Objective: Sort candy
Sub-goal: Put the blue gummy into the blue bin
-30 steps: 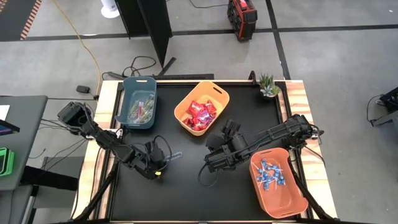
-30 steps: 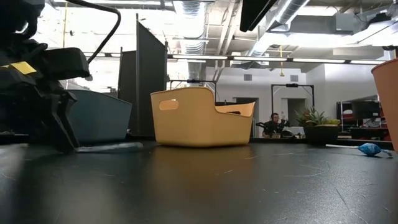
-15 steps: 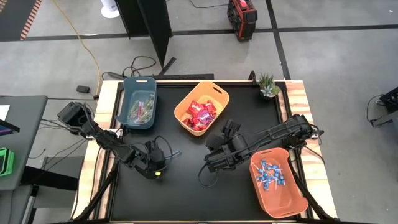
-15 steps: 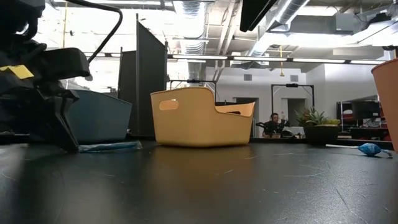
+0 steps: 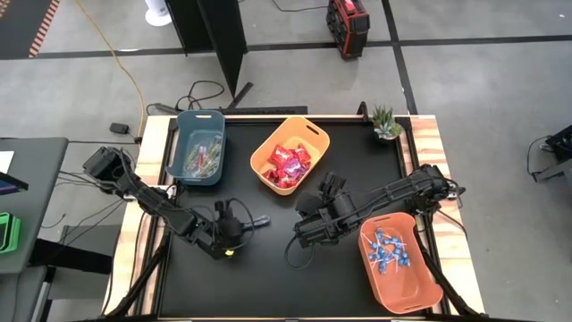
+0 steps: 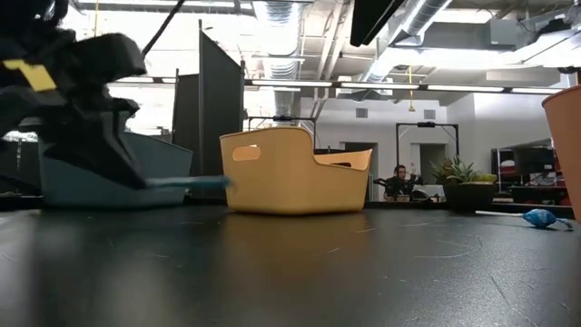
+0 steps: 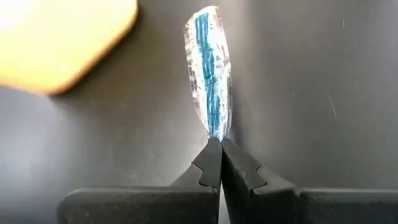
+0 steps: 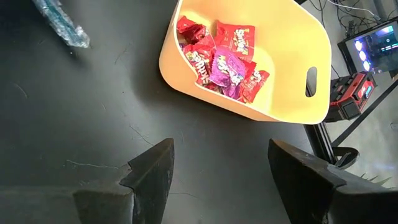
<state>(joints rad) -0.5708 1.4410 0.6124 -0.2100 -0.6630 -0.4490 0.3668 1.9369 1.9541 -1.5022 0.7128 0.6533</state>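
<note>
While the left gripper (image 7: 216,163) pinches one end of a thin clear stick packet (image 7: 209,74), the rest of the packet pokes out over the black tabletop (image 5: 268,268) — likely so it can drop neatly into the blue bin (image 5: 198,146), where sweets like it lie. The right gripper (image 8: 217,171) waits near the middle with its jaws wide and empty — beside the yellow bin (image 5: 290,156) of red packets (image 8: 225,56).
</note>
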